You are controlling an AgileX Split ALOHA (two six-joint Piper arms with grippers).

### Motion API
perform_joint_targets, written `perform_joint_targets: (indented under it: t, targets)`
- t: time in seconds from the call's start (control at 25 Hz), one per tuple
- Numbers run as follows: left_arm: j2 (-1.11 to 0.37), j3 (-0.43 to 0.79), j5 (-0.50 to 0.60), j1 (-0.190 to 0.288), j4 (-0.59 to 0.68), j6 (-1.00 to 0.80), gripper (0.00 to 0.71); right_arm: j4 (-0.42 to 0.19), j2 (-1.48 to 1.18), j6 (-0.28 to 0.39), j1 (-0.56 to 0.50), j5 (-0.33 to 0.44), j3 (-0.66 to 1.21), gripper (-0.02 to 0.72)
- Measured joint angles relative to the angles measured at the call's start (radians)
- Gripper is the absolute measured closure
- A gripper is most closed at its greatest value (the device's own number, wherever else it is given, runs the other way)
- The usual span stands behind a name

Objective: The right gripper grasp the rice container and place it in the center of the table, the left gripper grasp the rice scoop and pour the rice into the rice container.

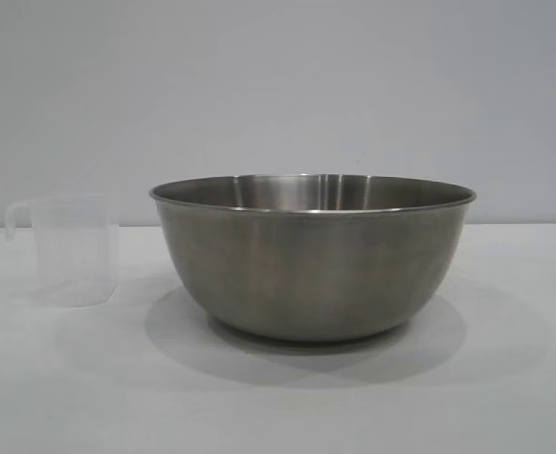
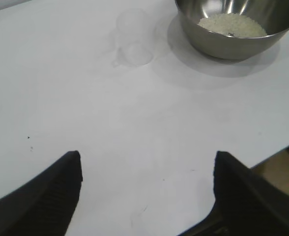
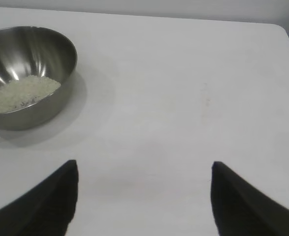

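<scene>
Big steel bowl [image 1: 313,257] with rice [image 2: 231,24] inside, sitting in the middle of the white tabletop [image 1: 278,397].

Clear cup [image 1: 65,248] standing upright just left of it, not touching. Left hand [image 2: 147,169] and right hand [image 3: 144,174] both spread wide, holding nothing, well apart from bowl and cup.

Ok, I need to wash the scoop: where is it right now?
The scoop stands upright on the table, at the exterior view's left, just beside the steel bowl and not touching it.

The exterior camera sits low and level, close to the rice container [image 1: 313,257]; both wrist cameras look down from farther back, sharing that bowl at upper right in the left one and upper left in the right one.
</scene>
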Motion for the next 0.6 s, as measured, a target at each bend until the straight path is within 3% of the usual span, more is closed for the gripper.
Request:
perform_joint_targets:
  t: [0.12, 0.2, 0.48, 0.6]
  targets:
    - [0.000, 0.000, 0.000, 0.000, 0.000, 0.000, 0.224, 0.000, 0.000, 0.000, 0.000, 0.000, 0.000, 0.223]
    - [0.000, 0.000, 0.000, 0.029, 0.000, 0.000, 0.224, 0.000, 0.000, 0.000, 0.000, 0.000, 0.000, 0.223]
    - [0.000, 0.000, 0.000, 0.272, 0.000, 0.000, 0.224, 0.000, 0.000, 0.000, 0.000, 0.000, 0.000, 0.223]
    - [0.000, 0.000, 0.000, 0.337, 0.000, 0.000, 0.224, 0.000, 0.000, 0.000, 0.000, 0.000, 0.000, 0.223]
